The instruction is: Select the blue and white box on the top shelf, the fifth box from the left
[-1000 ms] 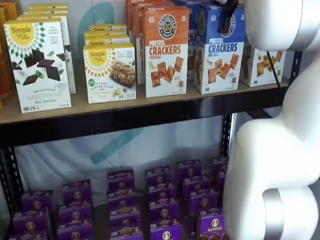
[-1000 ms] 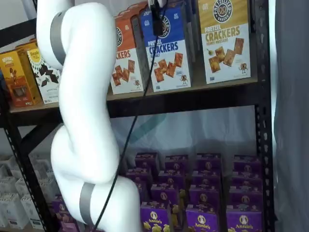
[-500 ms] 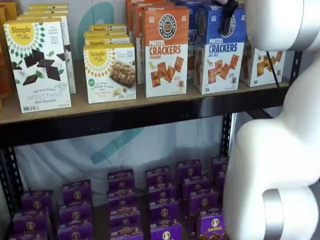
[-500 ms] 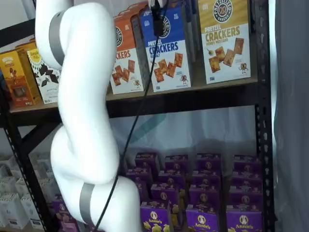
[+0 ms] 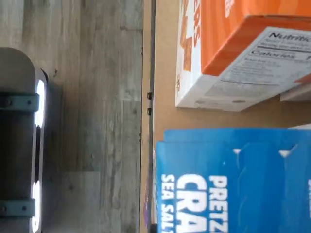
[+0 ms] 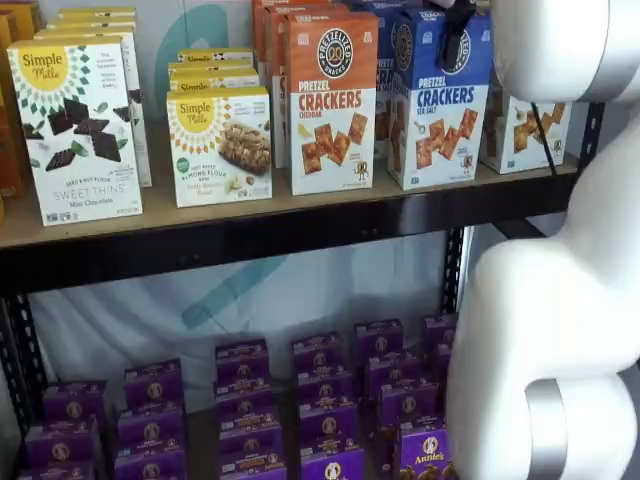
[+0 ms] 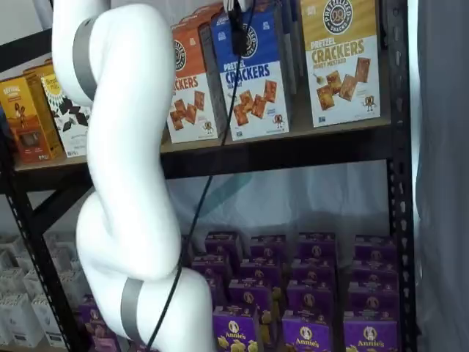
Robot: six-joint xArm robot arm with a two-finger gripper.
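The blue and white box (image 6: 437,98) stands upright on the top shelf (image 6: 250,235), just beside the orange Cheddar box (image 6: 332,102) on one side and a yellow-topped cracker box (image 7: 341,62) on the other. In both shelf views the gripper (image 6: 455,38) hangs in front of the box's blue upper part, over the round logo; also seen at (image 7: 239,33). Only a dark finger shape shows, side-on, w/ no clear gap, so I cannot tell if the jaws are open or closed, nor if they hold the box already. The box looks flat on the board, not lifted.

In the wrist view the blue top w/ "SEA SALT" print (image 5: 233,179) fills the near part, the orange box (image 5: 243,53) next to it.

Step in hand, as I judge: final approach / grasp at the box top. Next move prob. needs the fingers around the box's upper edges, a firm close, then a pull out twd the front w/o dragging the orange neighbour.
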